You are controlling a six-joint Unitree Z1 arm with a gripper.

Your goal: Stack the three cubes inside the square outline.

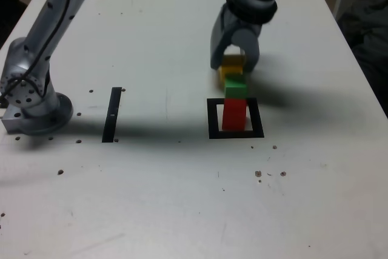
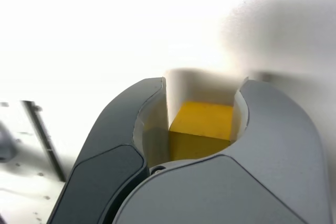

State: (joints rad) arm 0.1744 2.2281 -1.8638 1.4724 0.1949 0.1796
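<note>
Stacking: looks like the first step is going on right now, with the small yellow cube [image 1: 232, 67] sitting between the two fingers of the grey gripper [image 1: 235, 63].
Stack so far: the small red cube [image 1: 234, 115] is sitting inside the thick black square outline [image 1: 212, 119] on the white tabletop [image 1: 182, 198], and the small green cube [image 1: 236, 87] is sitting on the table just behind the outline, so one out of three seems sorted.
Yellow cube spot: in the exterior view it's showing just above the green one, and honestly I can't tell if it's still resting on the table or hanging just behind green.
Fingers: the wrist view is showing the yellow cube [image 2: 202, 129] filling the gap between the two curved fingers [image 2: 273, 129], so I'm reading that as pinching the cube, not gaping.
Next move: if it isn't seated yet, I'm guessing it's going to need lining up square over red, a gentle lowering, then letting go without nudging the red cube.
Risk: three tiny blocks are in a close row, so any sideways drag could be nudging the others.
Inside the outline: only the red cube's base, plus white table.
Other stuff: a straight black tape strip [image 1: 113, 114] and the arm's grey base [image 1: 33, 104] are sitting off toward the exterior view's left, well apart from the cubes.
</note>
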